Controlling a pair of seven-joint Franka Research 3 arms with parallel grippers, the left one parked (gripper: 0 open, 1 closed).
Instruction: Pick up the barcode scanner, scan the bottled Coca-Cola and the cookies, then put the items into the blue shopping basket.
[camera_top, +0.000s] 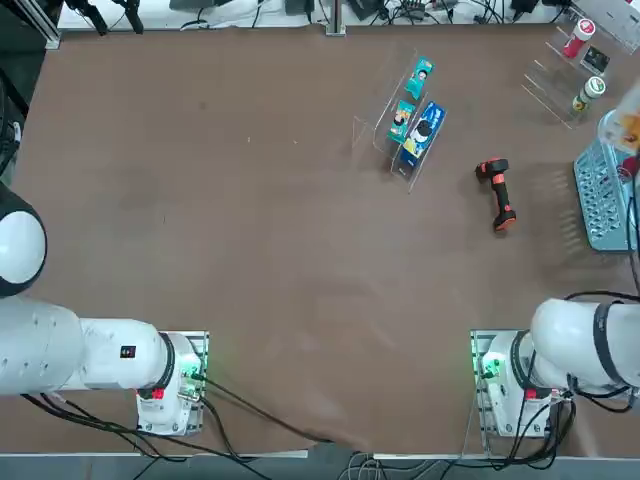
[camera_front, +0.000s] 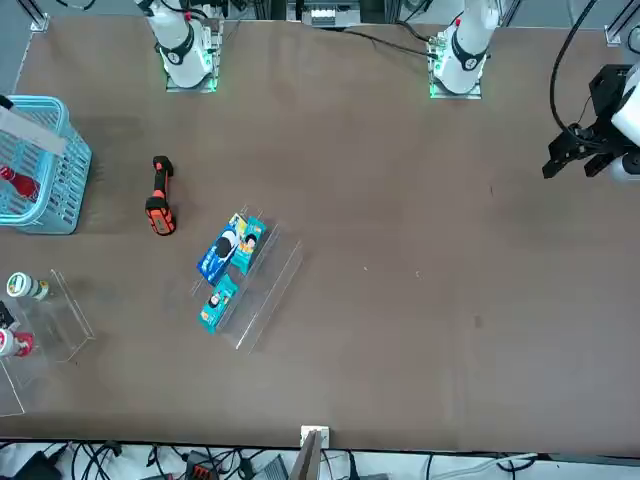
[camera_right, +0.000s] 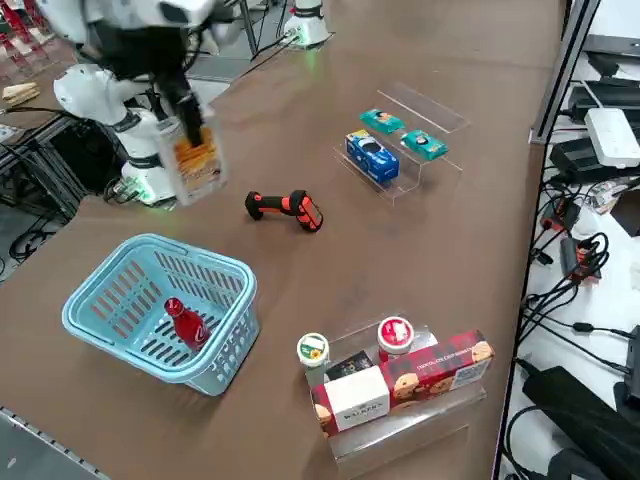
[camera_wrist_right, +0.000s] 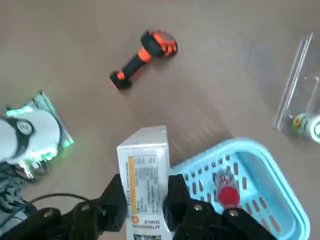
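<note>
My right gripper (camera_wrist_right: 146, 194) is shut on the cookies (camera_wrist_right: 145, 170), a white box with orange pictures (camera_right: 196, 160). It holds the box upright in the air above the near rim of the blue shopping basket (camera_right: 232, 268), as the right wrist view shows. The bottled Coca-Cola (camera_right: 186, 322) lies inside the basket (camera_wrist_right: 265, 160) and shows as a red cap (camera_wrist_right: 228, 189) through the opening. The barcode scanner (camera_top: 497, 192), black with orange trim, lies flat on the table (camera_right: 285, 208) apart from the gripper, between the basket and the packet rack.
A clear acrylic rack (camera_top: 385, 110) holds a blue packet and two teal packets mid-table. Beside the basket, a second clear rack (camera_right: 440, 415) holds two capped bottles and some boxes. Cables run along the table's edge. The basket (camera_front: 50, 200) sits at the table's edge.
</note>
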